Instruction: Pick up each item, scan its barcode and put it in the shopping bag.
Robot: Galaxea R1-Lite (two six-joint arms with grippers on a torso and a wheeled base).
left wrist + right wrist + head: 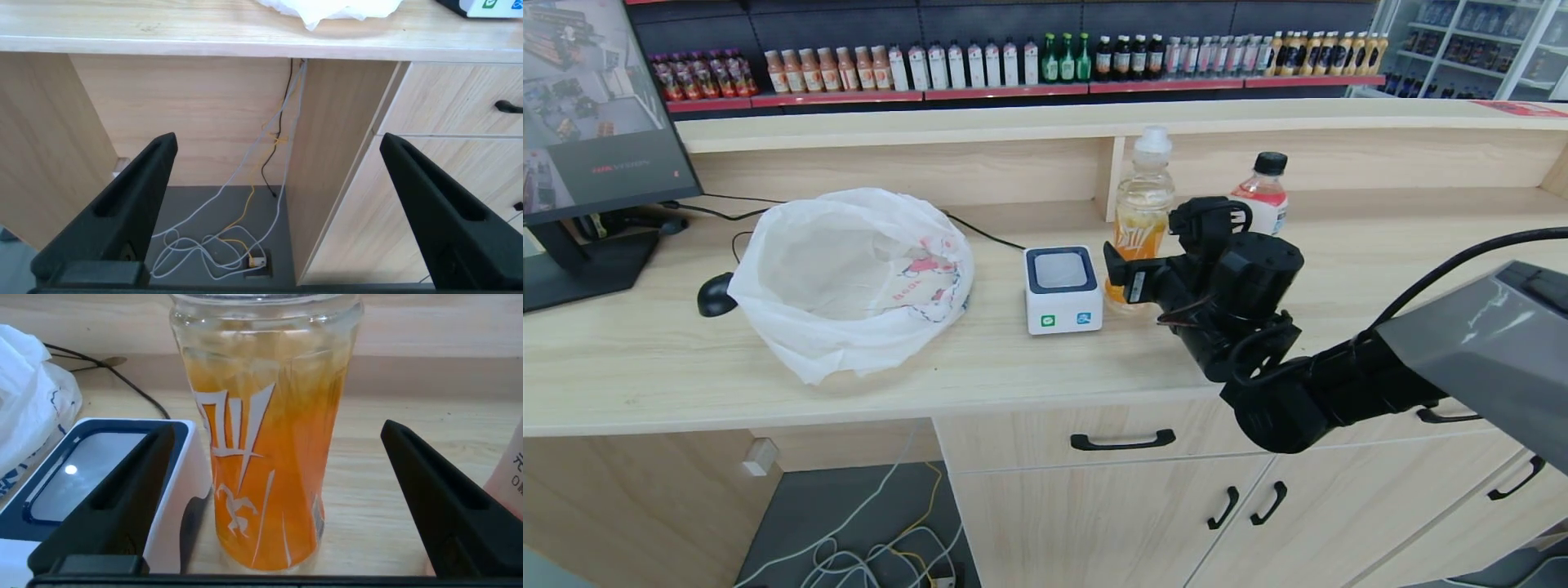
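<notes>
An orange-drink bottle [1143, 214] with a white cap stands upright on the wooden counter [980, 359], just right of the white barcode scanner [1062, 290]. My right gripper [1131, 276] is open at the bottle's near side. In the right wrist view the bottle [265, 457] stands ahead of the gripper [278, 433], between the lines of its two fingers and untouched. A second bottle [1264, 196] with a black cap stands farther right. The white shopping bag [849, 278] lies open left of the scanner. My left gripper [278, 147] hangs open in front of the counter edge, holding nothing.
A monitor [596, 106] and a black mouse [716, 294] sit at the counter's left end. A raised ledge [1094, 122] runs behind the bottles. Drawers with black handles [1123, 441] lie below, and loose cables [229, 237] hang in the open bay beneath the counter.
</notes>
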